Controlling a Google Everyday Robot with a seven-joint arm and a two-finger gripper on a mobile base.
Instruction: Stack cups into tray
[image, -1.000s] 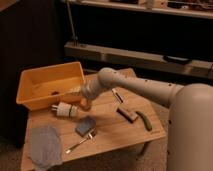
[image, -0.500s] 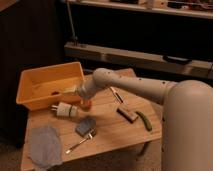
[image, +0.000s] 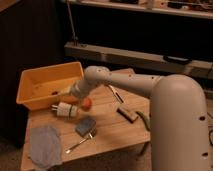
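1 sponge (image: 85, 125) beside pincer (image: 64, 104).

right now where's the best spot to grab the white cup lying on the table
The white cup lies on its side beside the tray. Probably grip across its cylindrical middle from above, fingers straddling the round wall. The gripper is just above it, open.

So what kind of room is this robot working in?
Probably a lab or workshop: dark shelving stands behind a small wooden table laid out with a yellow tray, a white cup and a fork. The gripper hangs by the tray.
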